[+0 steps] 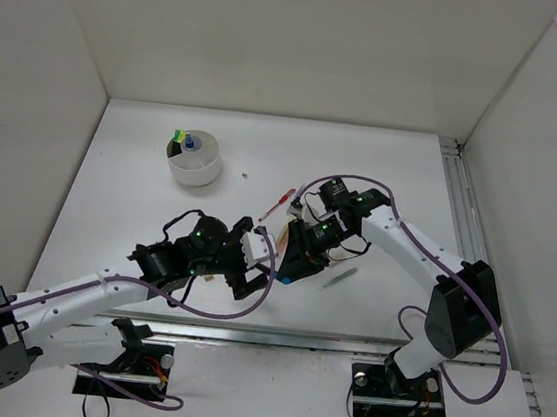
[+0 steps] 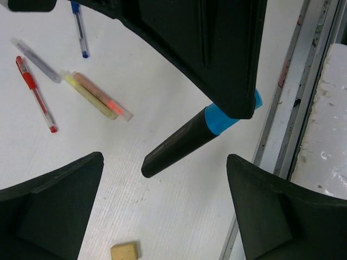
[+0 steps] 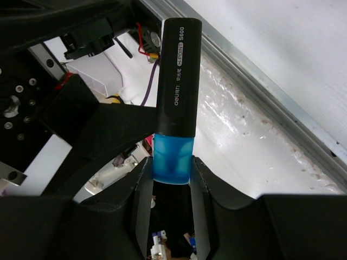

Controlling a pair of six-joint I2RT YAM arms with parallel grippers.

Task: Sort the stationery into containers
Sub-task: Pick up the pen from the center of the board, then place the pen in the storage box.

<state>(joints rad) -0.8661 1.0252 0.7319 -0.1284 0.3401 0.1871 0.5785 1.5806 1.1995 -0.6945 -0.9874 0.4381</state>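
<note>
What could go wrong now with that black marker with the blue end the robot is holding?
1. The right gripper pinches the blue-capped highlighter only by its blue end, so the long black body could tilt or slip out.
2. The open left gripper is very close to it, so the two grippers might bump.
3. The white bowl is on the left side of the table, which probably means a carry where the highlighter could drop.

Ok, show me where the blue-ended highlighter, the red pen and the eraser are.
blue-ended highlighter (image 3: 176,76): right wrist view, on its black barrel.
red pen (image 2: 36,95): left wrist view, middle of the barrel.
eraser (image 2: 124,252): left wrist view, centre of its top face.
</note>
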